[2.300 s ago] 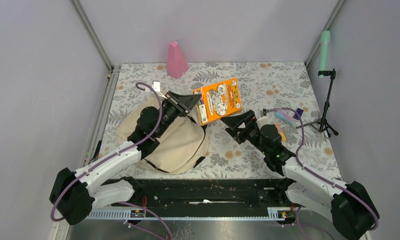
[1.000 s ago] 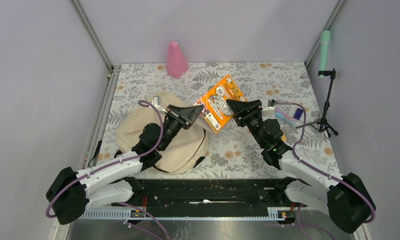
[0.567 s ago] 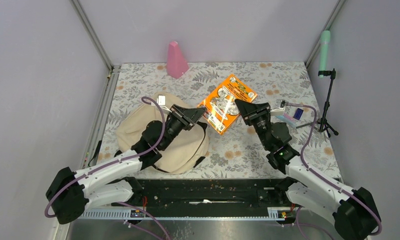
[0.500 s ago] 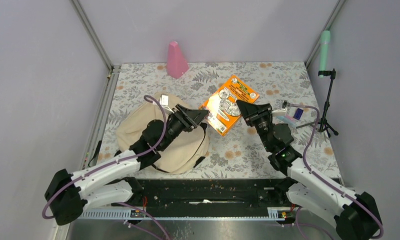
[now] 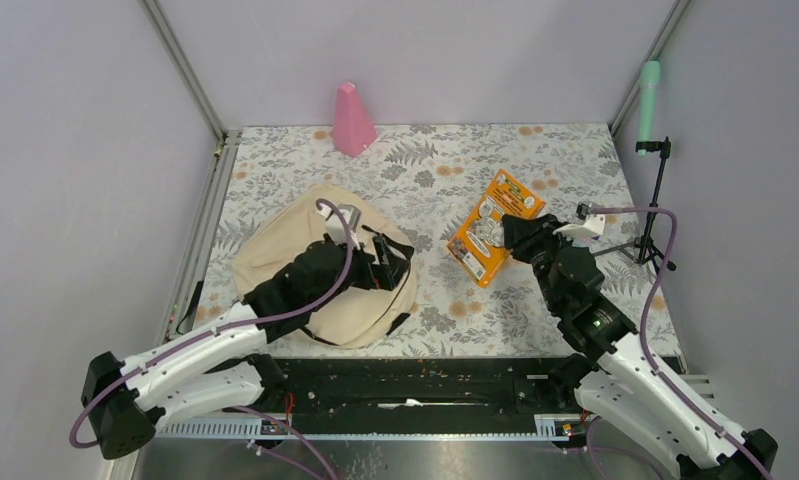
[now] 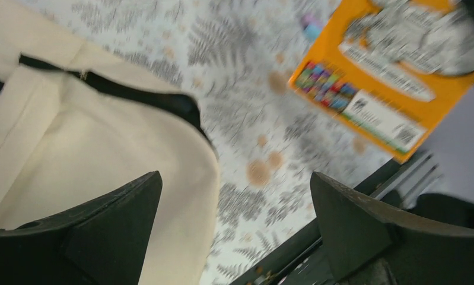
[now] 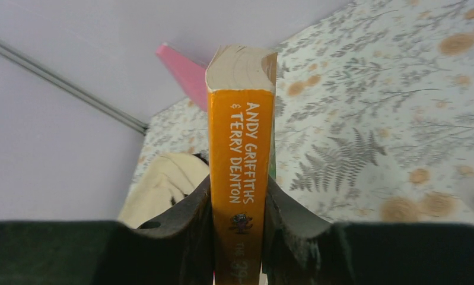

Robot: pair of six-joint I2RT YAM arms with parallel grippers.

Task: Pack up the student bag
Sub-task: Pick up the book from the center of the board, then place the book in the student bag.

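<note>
Right hand (image 7: 237,205) clamps an orange paperback book (image 5: 487,238) by its spine above the floral desk (image 5: 425,165). Left hand (image 5: 387,262), fingers (image 6: 104,219) apart, hovers over the large soft beige fabric backpack (image 5: 275,250) lying at the left. Nothing looks packed yet; the book must go in.

Bright even light, soft shadows, left wrist view motion-blurred

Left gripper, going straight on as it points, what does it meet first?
The left gripper would likely meet the floral tablecloth beyond the student bag's edge; the orange book sits off-line. Depth unclear.
</note>
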